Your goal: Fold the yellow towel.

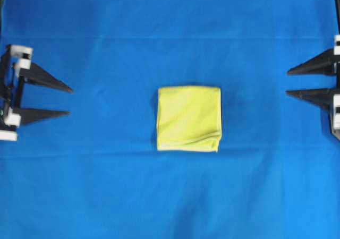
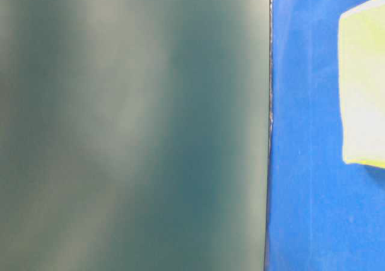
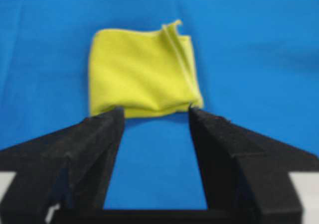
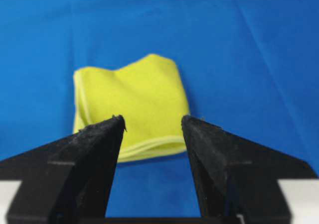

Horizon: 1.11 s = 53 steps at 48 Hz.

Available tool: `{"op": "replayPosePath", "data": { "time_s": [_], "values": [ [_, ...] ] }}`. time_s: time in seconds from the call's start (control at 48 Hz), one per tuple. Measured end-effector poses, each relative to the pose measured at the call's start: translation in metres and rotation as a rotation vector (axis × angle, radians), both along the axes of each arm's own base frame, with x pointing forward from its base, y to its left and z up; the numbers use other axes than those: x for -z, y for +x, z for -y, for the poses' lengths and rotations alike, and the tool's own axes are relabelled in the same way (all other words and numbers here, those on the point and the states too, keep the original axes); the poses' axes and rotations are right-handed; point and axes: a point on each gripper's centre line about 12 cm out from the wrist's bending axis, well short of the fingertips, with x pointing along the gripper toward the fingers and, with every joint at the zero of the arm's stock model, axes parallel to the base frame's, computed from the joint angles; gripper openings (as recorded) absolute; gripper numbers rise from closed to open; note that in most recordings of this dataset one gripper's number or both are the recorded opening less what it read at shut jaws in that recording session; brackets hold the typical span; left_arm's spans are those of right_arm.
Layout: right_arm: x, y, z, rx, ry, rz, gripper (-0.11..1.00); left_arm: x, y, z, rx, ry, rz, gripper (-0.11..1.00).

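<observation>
From above, the yellow towel (image 1: 189,119) lies folded into a small square in the middle of the big blue cloth (image 1: 170,196). The left gripper (image 1: 70,101) sits at the left edge and the right gripper (image 1: 287,82) at the right edge. Both are well apart from the towel, with jaws spread and nothing between them. Nothing lies between either gripper and the towel.

At table level, a blurry dark green-grey surface (image 2: 132,126) fills most of the view and blocks it. Only a strip of blue cloth and an edge of the towel (image 2: 364,84) show on the right.

The left wrist view shows two black fingers (image 3: 94,144) apart, holding nothing, the towel (image 3: 139,74) lying beyond them.

The right wrist view shows the same: open fingers (image 4: 94,149), empty, towel (image 4: 134,99) ahead on the cloth.
</observation>
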Motion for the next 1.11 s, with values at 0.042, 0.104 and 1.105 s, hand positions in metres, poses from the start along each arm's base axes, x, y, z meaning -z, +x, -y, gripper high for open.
{"op": "replayPosePath", "data": {
  "time_s": [0.042, 0.104, 1.105],
  "values": [
    [0.005, -0.004, 0.003, 0.013, 0.004, 0.009, 0.55, 0.005, -0.007, -0.002, -0.01, -0.011, 0.015, 0.52],
    [0.012, -0.01, 0.005, 0.027, 0.011, 0.025, 0.55, 0.015, -0.018, -0.006, -0.029, -0.026, 0.029, 0.52],
    [0.031, -0.015, 0.011, 0.063, 0.046, 0.037, 0.55, 0.035, -0.038, -0.014, -0.08, -0.068, 0.052, 0.52]
  ]
}}
